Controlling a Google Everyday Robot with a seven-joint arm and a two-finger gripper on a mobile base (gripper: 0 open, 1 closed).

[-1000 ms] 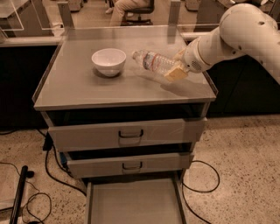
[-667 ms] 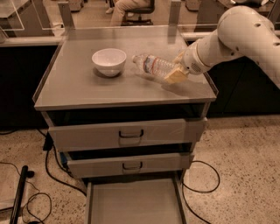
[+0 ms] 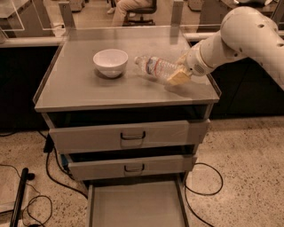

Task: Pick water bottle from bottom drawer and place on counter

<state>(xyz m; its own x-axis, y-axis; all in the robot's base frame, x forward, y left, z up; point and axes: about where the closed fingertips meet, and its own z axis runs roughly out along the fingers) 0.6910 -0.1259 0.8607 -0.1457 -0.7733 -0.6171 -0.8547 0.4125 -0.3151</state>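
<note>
The water bottle point(image 3: 155, 68) is clear and ribbed with a pale label band. It lies tilted over the counter point(image 3: 84, 84), cap end toward the white bowl point(image 3: 110, 62). My gripper point(image 3: 178, 73) reaches in from the right and is opening at the bottle's base end, its pale fingers point(image 3: 179, 78) around it, just above or on the counter top. The bottom drawer point(image 3: 137, 204) is pulled open at the foot of the cabinet, its flat floor bare.
Two grey drawers with dark loop handles point(image 3: 128, 135) sit partly open below the counter. Cables point(image 3: 53, 173) run on the speckled floor at both sides. A pale ledge with upright posts point(image 3: 66, 13) stands behind the counter, a seated person beyond it.
The gripper with the bottle has barely moved; it has sunk slightly toward the counter top.
</note>
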